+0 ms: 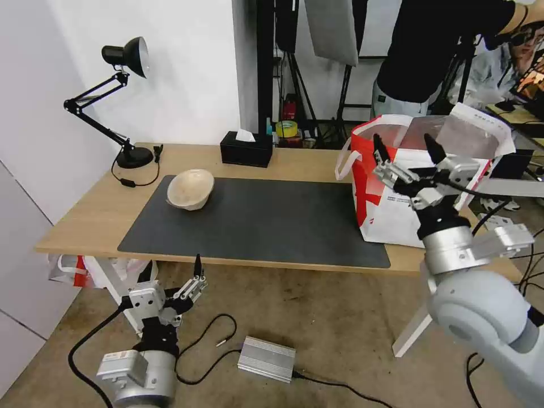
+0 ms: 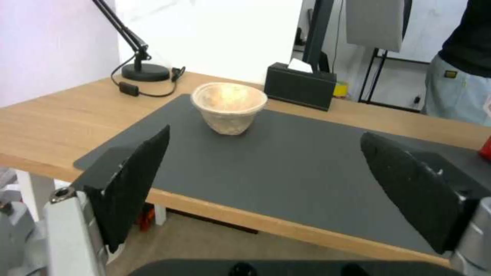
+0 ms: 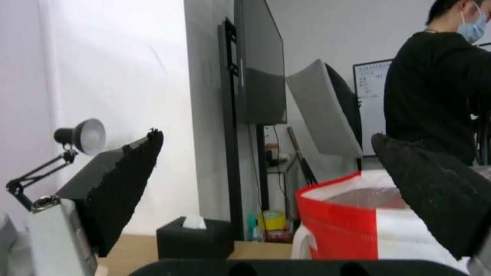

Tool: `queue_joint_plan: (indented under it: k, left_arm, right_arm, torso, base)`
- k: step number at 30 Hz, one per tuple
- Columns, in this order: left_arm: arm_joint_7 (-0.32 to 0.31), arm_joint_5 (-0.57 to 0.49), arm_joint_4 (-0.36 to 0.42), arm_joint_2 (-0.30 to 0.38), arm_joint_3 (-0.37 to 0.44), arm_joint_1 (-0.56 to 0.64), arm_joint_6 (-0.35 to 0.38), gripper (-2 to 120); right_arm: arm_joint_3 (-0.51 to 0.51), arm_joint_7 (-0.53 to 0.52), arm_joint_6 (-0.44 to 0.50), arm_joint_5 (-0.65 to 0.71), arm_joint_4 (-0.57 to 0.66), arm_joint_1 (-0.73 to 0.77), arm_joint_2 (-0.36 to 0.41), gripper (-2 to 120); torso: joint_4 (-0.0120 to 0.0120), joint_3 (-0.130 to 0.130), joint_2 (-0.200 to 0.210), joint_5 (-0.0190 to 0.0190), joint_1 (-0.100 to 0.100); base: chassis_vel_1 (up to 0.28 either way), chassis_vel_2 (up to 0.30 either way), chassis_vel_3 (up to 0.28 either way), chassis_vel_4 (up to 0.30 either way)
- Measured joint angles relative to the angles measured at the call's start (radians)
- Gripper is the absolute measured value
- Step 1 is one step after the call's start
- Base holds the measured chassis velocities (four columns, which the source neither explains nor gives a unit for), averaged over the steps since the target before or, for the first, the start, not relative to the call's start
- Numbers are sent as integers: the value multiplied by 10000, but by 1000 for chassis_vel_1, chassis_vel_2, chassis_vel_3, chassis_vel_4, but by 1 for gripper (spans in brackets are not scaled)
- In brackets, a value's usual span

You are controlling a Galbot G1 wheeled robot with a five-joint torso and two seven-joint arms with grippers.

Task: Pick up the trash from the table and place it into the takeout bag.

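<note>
Beige paper bowl (image 1: 191,189) looks empty on mat; right tool (image 1: 407,149) spread, empty, in front of takeout bag (image 1: 396,209).

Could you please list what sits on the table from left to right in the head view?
Black desk lamp → beige paper bowl on the dark grey mat → black tissue box → red-and-white takeout bag, with the open right gripper raised before it.

White wall (image 1: 187,73) behind, black desk lamp (image 1: 122,85) angled off it, black tissue box (image 1: 246,148) nearby. Tripods and a grey panel (image 1: 331,28) crowd the back. Brown floor (image 1: 317,317) carries cables and a silver box (image 1: 266,358).
</note>
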State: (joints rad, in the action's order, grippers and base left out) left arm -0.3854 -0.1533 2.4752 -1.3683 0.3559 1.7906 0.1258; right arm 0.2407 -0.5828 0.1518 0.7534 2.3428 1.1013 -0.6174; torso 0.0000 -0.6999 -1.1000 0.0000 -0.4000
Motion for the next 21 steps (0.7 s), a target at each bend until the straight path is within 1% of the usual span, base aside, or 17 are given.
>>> queue_joint_plan:
  k: [4, 9, 14, 16, 21]
  left_arm:
    - [0, 8, 6, -8, 40, 16, -1, 100]
    - [1, 20, 13, -17, 60, 44, -2, 100]
    - [-1, 30, 31, -20, 81, 76, -5, 100]
    - [-7, 33, 61, -41, 99, 97, -8, 100]
    - [-16, 32, 79, -67, 106, 122, -21, 100]
  right_arm:
    - [-5, -35, -15, -670, 126, 745, -238, 100]
    - [28, -38, -20, -1333, 192, 1305, -424, 100]
    - [63, -71, -22, -1516, 298, 1569, -475, 100]
    - [79, -181, -29, -1524, 512, 2134, -480, 100]
    - [114, -316, -30, -1669, 644, 2767, -595, 100]
  torso:
    - [0, 0, 0, 0, 0]
    - [0, 0, 0, 0, 0]
    - [0, 0, 0, 0, 0]
    - [0, 0, 0, 0, 0]
    - [0, 0, 0, 0, 0]
  base:
    - [0, 0, 0, 0]
    - [0, 0, 0, 0]
    - [0, 0, 0, 0]
    - [0, 0, 0, 0]
    - [0, 0, 0, 0]
